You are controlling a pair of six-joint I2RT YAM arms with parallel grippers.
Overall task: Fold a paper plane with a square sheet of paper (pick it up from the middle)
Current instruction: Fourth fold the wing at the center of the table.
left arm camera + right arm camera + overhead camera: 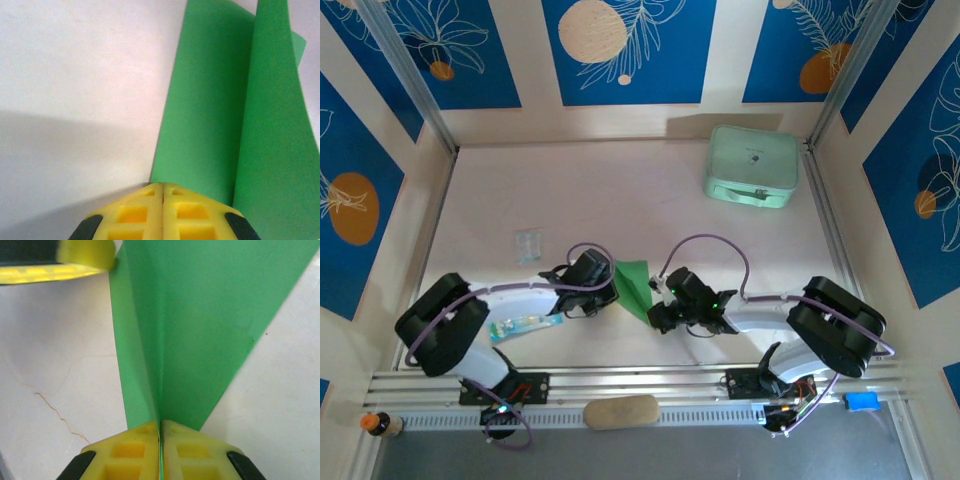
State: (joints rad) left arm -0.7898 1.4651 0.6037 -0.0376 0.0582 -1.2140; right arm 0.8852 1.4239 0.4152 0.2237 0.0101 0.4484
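Paper plane (633, 287) of green, creased paper stands near-centre of the table (570, 190), between the arms; left gripper (162, 187) is closed and empty over its left edge; right gripper (160, 424) is clamped on the crease.

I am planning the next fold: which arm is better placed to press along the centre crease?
Probably right: the right pincer is shut on the crease of the paper plane, while the left pincer is shut and empty over its side edge.

Green paper (633, 287) blocks centre; case (752, 166) far-right
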